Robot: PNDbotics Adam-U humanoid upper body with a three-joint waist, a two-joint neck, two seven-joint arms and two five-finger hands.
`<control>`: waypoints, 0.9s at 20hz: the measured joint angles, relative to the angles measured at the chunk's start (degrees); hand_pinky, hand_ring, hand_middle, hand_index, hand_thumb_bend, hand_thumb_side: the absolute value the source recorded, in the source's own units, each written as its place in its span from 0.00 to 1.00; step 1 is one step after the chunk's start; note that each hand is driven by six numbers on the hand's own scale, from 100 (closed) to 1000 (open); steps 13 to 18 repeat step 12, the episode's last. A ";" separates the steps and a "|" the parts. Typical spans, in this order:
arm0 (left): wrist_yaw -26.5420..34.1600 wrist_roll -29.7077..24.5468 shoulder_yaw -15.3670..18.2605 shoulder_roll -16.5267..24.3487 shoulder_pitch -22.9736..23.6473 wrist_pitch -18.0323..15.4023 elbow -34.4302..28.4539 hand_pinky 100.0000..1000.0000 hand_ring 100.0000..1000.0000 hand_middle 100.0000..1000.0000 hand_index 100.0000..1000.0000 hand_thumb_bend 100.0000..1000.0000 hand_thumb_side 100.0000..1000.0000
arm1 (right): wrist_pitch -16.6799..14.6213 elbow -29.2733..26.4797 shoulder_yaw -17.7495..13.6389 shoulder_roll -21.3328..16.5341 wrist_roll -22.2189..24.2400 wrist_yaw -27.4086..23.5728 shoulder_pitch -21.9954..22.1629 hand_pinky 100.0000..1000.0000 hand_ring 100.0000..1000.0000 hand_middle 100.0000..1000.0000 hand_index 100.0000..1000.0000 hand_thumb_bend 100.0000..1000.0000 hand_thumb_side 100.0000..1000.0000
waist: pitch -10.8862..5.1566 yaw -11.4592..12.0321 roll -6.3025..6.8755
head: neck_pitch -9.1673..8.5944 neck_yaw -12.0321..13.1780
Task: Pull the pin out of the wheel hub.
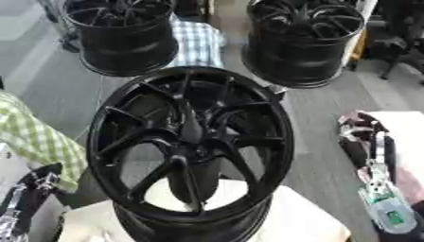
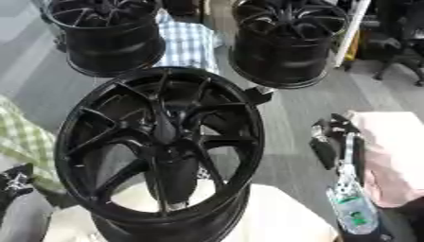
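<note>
A large black wheel hub (image 1: 190, 146) with thin spokes stands tilted on a white pad (image 1: 298, 217) in the middle. Its dark centre (image 1: 197, 150) shows no pin that I can make out. My right hand (image 2: 330, 139) hangs to the right of the hub, apart from the rim, fingers relaxed and holding nothing. Its forearm with a green board (image 1: 391, 212) runs down to the lower right corner. My left hand (image 1: 31, 189) shows only partly at the lower left, just outside the hub's rim.
Two more black wheels stand behind, at the back left (image 1: 124, 33) and back right (image 1: 302, 38), with a blue checked cloth (image 1: 198, 42) between them. A green checked cloth (image 1: 33, 142) lies at the left and a pink cloth (image 2: 393, 156) at the right.
</note>
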 measured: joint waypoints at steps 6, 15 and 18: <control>0.00 -0.13 -0.04 -0.01 -0.39 -0.09 0.00 0.72 0.74 0.69 0.78 0.34 0.57 | -2.43 3.07 2.56 2.04 -0.29 -1.88 1.37 0.72 0.57 0.62 0.79 0.00 0.46 | 0.06 0.20 0.31 | -0.06 -0.03; 0.00 -0.22 -0.05 -0.02 -0.39 -0.18 0.02 0.72 0.74 0.69 0.78 0.33 0.57 | -3.46 5.54 2.85 2.35 0.76 -2.28 1.47 0.72 0.57 0.62 0.79 0.00 0.47 | 0.21 -0.16 0.33 | -0.10 -0.44; 0.00 -0.22 -0.05 -0.02 -0.39 -0.18 0.02 0.72 0.74 0.69 0.78 0.33 0.57 | -3.46 5.54 2.85 2.35 0.76 -2.28 1.47 0.72 0.57 0.62 0.79 0.00 0.47 | 0.21 -0.16 0.33 | -0.10 -0.44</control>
